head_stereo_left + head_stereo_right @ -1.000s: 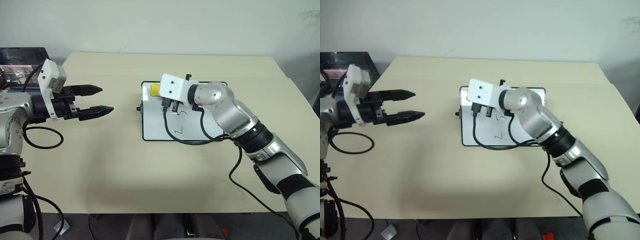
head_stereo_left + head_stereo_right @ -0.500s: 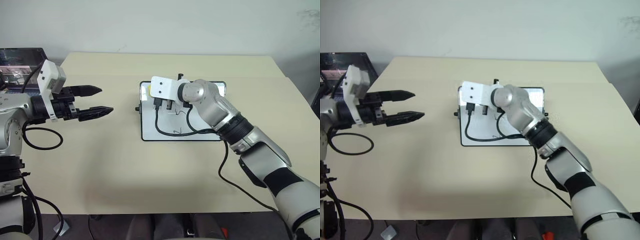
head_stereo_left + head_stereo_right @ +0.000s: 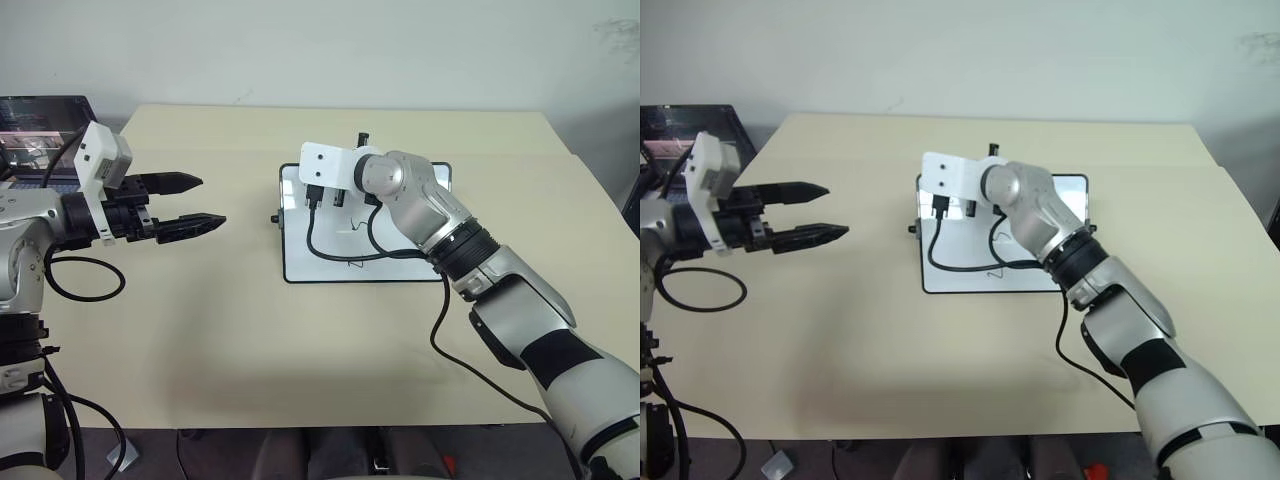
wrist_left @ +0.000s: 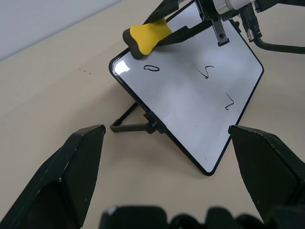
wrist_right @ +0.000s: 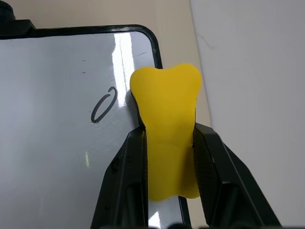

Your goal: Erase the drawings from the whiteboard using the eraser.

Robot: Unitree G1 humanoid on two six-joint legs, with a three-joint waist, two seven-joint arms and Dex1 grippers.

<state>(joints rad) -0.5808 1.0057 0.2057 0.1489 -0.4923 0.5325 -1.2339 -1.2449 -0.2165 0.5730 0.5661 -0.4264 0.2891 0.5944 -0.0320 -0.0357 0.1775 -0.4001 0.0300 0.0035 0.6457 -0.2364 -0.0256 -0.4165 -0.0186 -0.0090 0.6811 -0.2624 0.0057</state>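
The right gripper (image 5: 167,143) pinched the yellow eraser (image 5: 167,133) at the whiteboard (image 4: 190,95) corner, beside the oval drawing (image 4: 151,68). The left gripper (image 3: 205,200) hovered spread above the surface (image 3: 200,330).

Over the last second the right gripper (image 5: 167,143), clamped on the yellow eraser (image 5: 167,124), has travelled a short way left across the whiteboard (image 3: 300,255) to its far corner on the robot's left, so the eraser now sits at the board's edge just beside the small oval drawing (image 4: 151,68). The forearm has swung in over the whiteboard with it and straightened, and its black cable (image 3: 330,250) now loops higher across the whiteboard's face.
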